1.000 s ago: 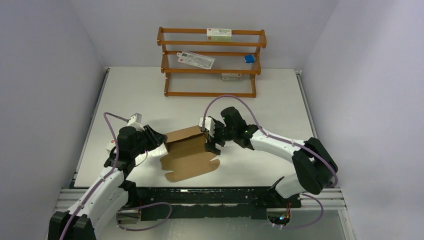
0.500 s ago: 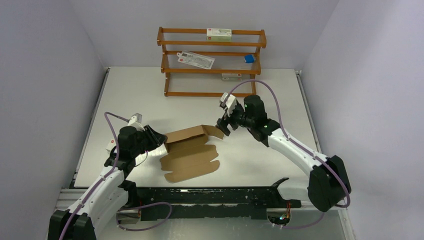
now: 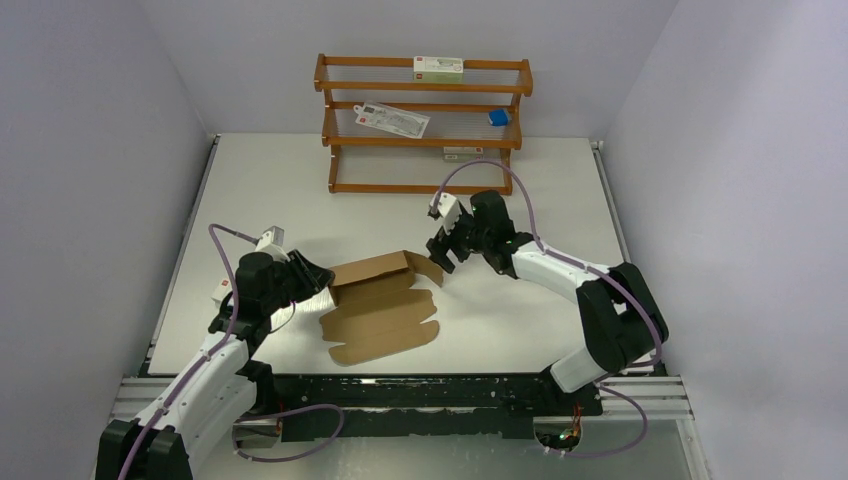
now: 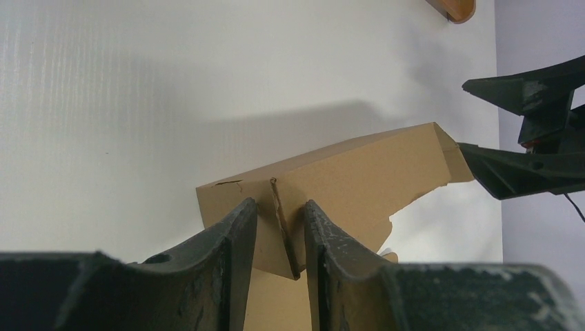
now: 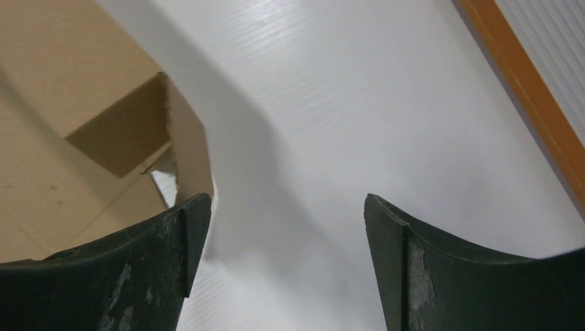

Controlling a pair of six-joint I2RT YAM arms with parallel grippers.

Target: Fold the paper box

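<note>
the paper box (image 3: 380, 305) lies on the table (image 3: 520, 330) between my two grippers, partly formed: its far long wall is raised, while the near panels with their tabs lie flat toward my bases. my left gripper (image 4: 279, 205) is at the left end of the box, fingers (image 4: 227, 241) closed down on the upright cardboard at the corner crease, one finger on each face (the wrist view shows the creased edge running up between them). i judge this hold to be an anchor: it props the raised wall and stops the light sheet sliding while the other end is worked. my right gripper (image 5: 283, 203) is at the right end of the box, just beside the end flap (image 5: 190, 152) that curls outward from the raised wall. its fingers are spread wide with only bare table between them, and nothing is held. whether one finger touches the flap edge cannot be told. the wide spread suits the step i judge to be in hand: taking or pushing that flap inward to form the right end wall. beyond the box, well apart from it, stands a wooden rack (image 3: 422, 125) carrying white cartons (image 3: 438, 66), a flat white packet (image 3: 392, 119) and a small blue object (image 3: 497, 117); none of these obstructs the fold. the nearest interference is the raised wall itself, and the purple cable (image 3: 480, 163) looping above my right wrist on the far side of the box.
</note>
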